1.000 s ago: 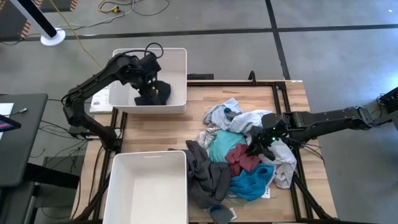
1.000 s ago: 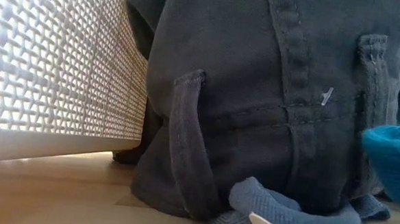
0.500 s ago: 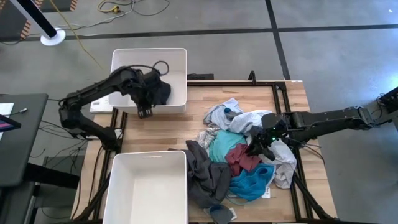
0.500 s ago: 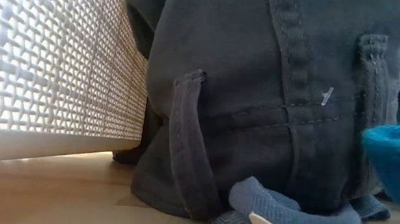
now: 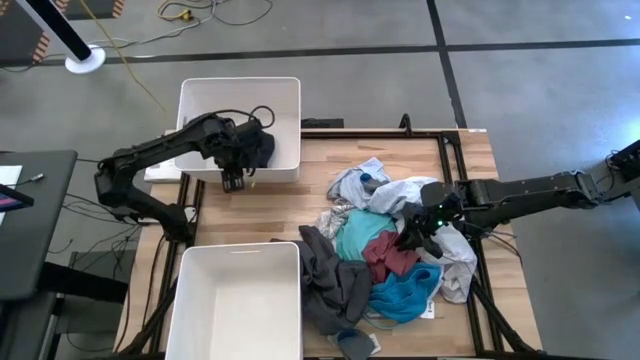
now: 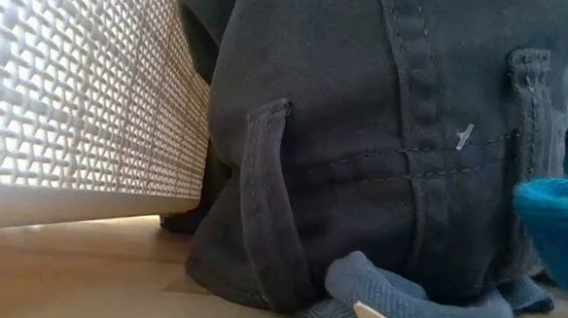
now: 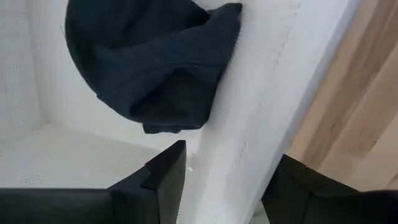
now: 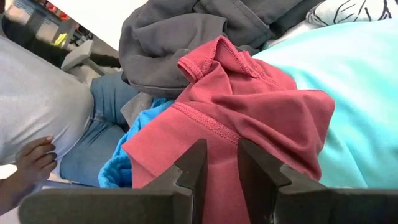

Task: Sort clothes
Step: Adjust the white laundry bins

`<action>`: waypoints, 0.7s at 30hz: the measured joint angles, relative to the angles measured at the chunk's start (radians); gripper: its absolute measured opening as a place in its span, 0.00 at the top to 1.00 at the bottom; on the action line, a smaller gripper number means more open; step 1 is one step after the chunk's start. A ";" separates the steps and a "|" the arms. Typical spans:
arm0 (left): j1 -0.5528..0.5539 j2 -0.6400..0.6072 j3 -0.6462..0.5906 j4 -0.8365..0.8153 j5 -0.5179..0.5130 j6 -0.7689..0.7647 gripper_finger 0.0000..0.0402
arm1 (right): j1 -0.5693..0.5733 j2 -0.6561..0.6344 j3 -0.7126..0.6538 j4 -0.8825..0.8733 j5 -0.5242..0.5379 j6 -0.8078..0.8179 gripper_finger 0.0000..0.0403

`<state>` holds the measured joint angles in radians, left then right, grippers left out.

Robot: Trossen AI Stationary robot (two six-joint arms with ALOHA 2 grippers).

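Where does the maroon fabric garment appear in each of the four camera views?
High view: the maroon fabric garment lies in the pile's middle, beside the right gripper.
Low view: not in it; dark grey fabric fills the picture.
Left wrist view: not in it.
Right wrist view: it fills the centre, just ahead of the gripper.
Shared landmark: the teal fabric garment touching the maroon one.

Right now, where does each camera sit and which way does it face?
High: overhead, straight down on both arms, two bins, the clothes pile.
Low: table height, against dark grey trousers; no arm shows.
Left wrist: own fingers straddle the far bin's wall, navy garment inside.
Right wrist: own fingers over the maroon garment; a person's hand beyond.
Shared: high and right wrist both show the maroon garment.
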<state>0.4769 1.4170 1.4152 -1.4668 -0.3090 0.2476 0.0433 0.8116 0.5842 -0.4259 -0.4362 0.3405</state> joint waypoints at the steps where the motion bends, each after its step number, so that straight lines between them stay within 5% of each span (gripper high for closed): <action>1: 0.002 0.000 -0.004 -0.001 0.014 0.003 0.60 | 0.000 0.000 0.000 0.000 0.000 0.000 0.73; 9: 0.001 0.000 -0.009 -0.039 0.119 0.020 0.96 | 0.000 0.000 0.000 0.000 0.000 0.000 0.73; 21: -0.118 -0.002 -0.007 -0.109 0.257 -0.069 0.99 | 0.000 0.000 0.000 0.000 0.000 0.000 0.73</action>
<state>0.3586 1.4155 1.4086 -1.5758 -0.0522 0.1782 0.0430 0.8115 0.5842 -0.4259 -0.4362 0.3406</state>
